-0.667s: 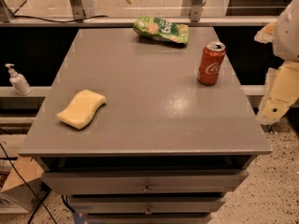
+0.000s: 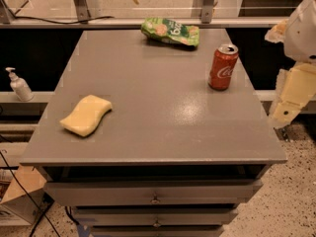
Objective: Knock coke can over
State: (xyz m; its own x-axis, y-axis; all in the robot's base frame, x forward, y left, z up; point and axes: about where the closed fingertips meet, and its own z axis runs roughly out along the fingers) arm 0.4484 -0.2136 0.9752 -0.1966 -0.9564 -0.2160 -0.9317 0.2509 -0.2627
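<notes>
Three things sit on the grey table [image 2: 158,137] as far as we can see, so quick rundown. First, the coke can [image 2: 223,67]: it's standing upright on the right side of the tabletop, toward the back, near the right edge, with its silver top up and the white script facing us. Nothing is touching it. Then we've got a green snack bag [image 2: 170,32] lying flat at the back edge, roughly mid-table, off to the left of the can and apart from it. Over at the front left there's a yellow sponge [image 2: 86,114] lying flat, well apart from the other two. The gripper [image 2: 291,95] is off past the table's right edge, out over the floor rather than the tabletop, a cream-coloured piece hanging below the white arm [image 2: 306,28]. It's near the can's side of the table but clearly apart from the can, with a strip of bare tabletop and the edge between them. Whether it's clenched or released, we honestly can't tell from this angle. Under the tabletop we can see drawers [image 2: 155,194] with small knobs, and a pump bottle [image 2: 19,84] stands on a ledge to the left.
</notes>
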